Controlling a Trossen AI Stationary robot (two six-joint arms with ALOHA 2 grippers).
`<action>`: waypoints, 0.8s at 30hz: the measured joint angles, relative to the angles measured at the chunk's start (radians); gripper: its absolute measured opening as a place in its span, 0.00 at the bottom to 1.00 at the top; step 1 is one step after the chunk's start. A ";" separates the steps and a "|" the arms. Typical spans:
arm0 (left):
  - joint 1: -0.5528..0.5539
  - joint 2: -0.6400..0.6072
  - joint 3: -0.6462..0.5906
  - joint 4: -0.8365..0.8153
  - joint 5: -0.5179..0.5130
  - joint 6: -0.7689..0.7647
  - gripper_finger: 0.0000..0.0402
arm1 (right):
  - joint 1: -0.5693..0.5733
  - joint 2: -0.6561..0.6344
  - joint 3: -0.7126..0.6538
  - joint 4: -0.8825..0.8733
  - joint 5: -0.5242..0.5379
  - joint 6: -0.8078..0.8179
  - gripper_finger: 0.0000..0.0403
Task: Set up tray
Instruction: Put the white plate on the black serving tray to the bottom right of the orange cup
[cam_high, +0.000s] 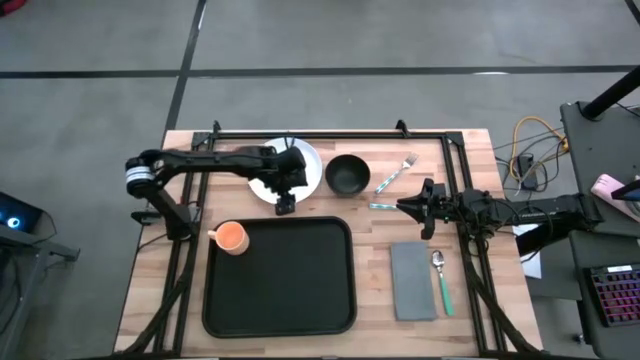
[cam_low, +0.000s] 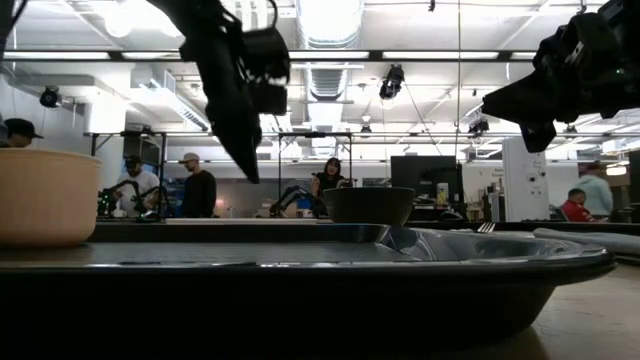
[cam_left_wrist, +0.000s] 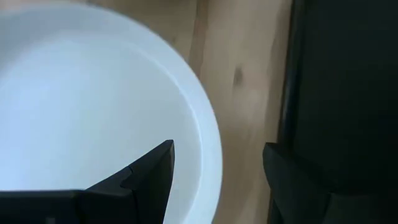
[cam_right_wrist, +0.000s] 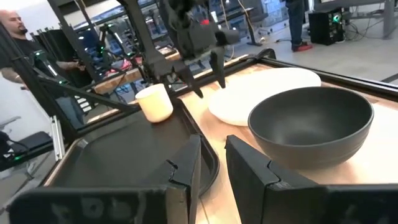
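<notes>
The black tray (cam_high: 285, 300) lies on the near middle of the table, with an orange cup (cam_high: 231, 237) standing in its far left corner. A white plate (cam_high: 300, 160) sits beyond the tray. My left gripper (cam_high: 285, 205) hovers open over the plate's near rim (cam_left_wrist: 208, 143), one finger above the plate and the other toward the tray (cam_left_wrist: 348, 93). From the side, the left gripper (cam_low: 245, 110) hangs well above the table. My right gripper (cam_high: 402, 207) is shut (cam_right_wrist: 211, 165) and raised, right of the black bowl (cam_high: 347, 173).
A fork (cam_high: 397, 172) lies right of the bowl, and a teal-handled utensil (cam_high: 380, 206) lies just ahead of my right gripper. A grey napkin (cam_high: 412, 280) and a green-handled spoon (cam_high: 441, 282) lie right of the tray. People stand in the room behind.
</notes>
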 joint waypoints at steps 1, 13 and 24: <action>0.000 0.014 0.000 -0.007 0.000 0.003 0.56 | 0.000 0.000 0.000 0.000 0.001 0.000 0.17; -0.007 0.101 -0.002 -0.097 -0.026 0.129 0.49 | 0.000 0.000 0.000 0.000 0.003 0.000 0.17; -0.034 0.102 -0.067 -0.011 -0.105 0.157 0.48 | -0.001 0.000 0.000 -0.023 0.004 0.001 0.17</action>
